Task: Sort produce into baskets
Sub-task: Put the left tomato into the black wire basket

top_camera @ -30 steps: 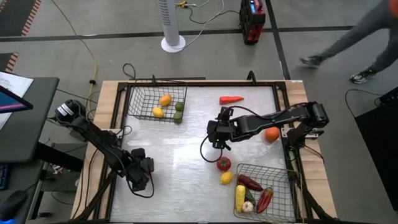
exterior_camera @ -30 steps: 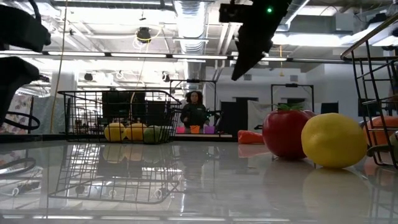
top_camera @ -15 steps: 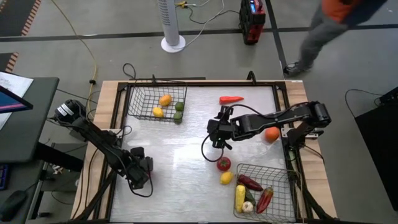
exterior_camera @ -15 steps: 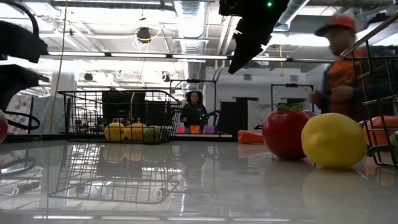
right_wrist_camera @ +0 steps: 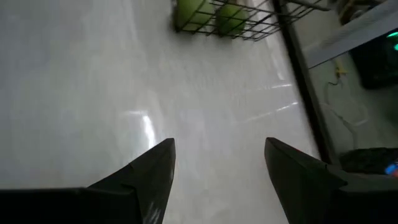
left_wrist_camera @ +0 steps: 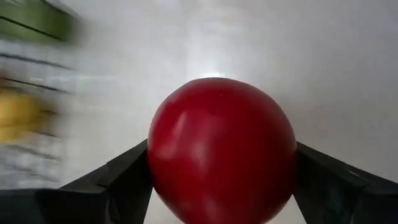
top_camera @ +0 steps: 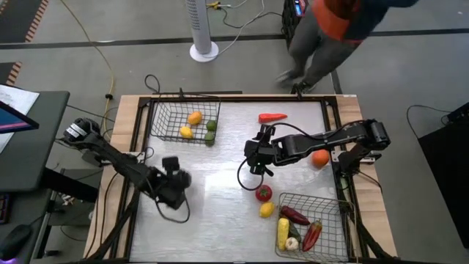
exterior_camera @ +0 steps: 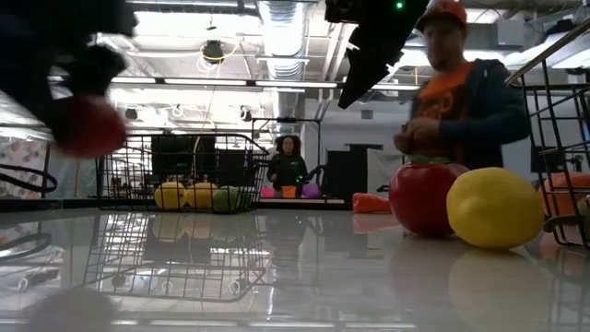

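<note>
Two dark fingers of the left gripper (left_wrist_camera: 217, 186) clamp a round red toy fruit (left_wrist_camera: 221, 149) above the white table (top_camera: 220, 213); right gripper (right_wrist_camera: 217, 168) hangs empty, fingers parted.

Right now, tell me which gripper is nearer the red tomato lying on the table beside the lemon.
Right. The right gripper hangs open just above and beyond the tomato. The left gripper is far across the table on the left side, holding a red ball.
</note>
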You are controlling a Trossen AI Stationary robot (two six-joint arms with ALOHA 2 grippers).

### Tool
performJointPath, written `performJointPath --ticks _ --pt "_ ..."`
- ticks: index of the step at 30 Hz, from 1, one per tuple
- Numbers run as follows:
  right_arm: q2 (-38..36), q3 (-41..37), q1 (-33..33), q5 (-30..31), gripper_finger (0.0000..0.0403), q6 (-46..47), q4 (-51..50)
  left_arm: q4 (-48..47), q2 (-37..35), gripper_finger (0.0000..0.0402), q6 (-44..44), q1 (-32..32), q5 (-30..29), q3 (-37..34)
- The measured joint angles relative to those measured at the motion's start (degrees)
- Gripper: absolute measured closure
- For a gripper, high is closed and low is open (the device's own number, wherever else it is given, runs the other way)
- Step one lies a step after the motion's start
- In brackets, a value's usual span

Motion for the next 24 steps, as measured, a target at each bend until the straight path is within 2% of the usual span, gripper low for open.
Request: performJointPath --ticks 2,4,9,15,24 --pt "0.0 0.0 0.0 -1.1 0.0129 0.3 0.0 -1.4 -0.4 0.0100 2.2 2.8 -5.9 1.5" --pt "0.0 0.0 0.0 -2.9 0.0129 0.4 0.0 -1.1 -1.3 0.0100 5.4 6.3 -9.4 2.0" --pt "0.0 0.0 0.0 -4.8 0.0129 0.3 -1.1 2.4 -4.6 0.0099 14.6 16.6 -10.9 1.6" --pt "0.0 0.0 -0.1 -4.8 0.0129 0.7 -3.1 9.4 -9.7 0.0099 25.2 25.7 -8.2 1.6" --pt "0.0 0.0 -0.2 -4.7 0.0129 0.7 -2.4 15.6 -14.3 0.0099 32.6 39.3 -0.2 1.6"
